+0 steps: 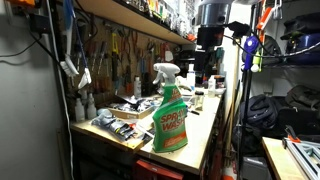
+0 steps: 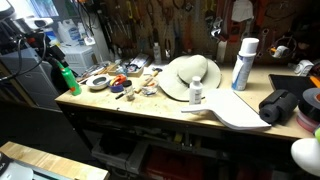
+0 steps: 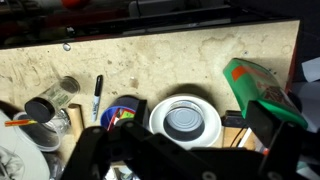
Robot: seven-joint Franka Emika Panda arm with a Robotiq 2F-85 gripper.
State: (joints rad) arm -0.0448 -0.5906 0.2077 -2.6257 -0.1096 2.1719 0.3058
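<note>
My gripper (image 3: 175, 138) is open and empty, its dark fingers spread wide at the bottom of the wrist view, well above the workbench. Below and between the fingers lies a white round bowl-like ring (image 3: 186, 120) with a grey disc in its middle; it also shows in an exterior view (image 2: 98, 83). A green spray bottle (image 3: 258, 88) stands just to the right of it near the bench's end and shows in both exterior views (image 1: 168, 115) (image 2: 65, 78). The arm hangs above the bench's far part (image 1: 208, 40).
On the bench lie a black marker (image 3: 97, 97), a glass jar (image 3: 62, 92), a black-lidded jar (image 3: 40, 108) and a colourful round tin (image 3: 122, 110). Further along are a white hat-shaped object (image 2: 190, 75), a white spray can (image 2: 243, 63) and a small white bottle (image 2: 196, 92). Tools hang on the wall behind.
</note>
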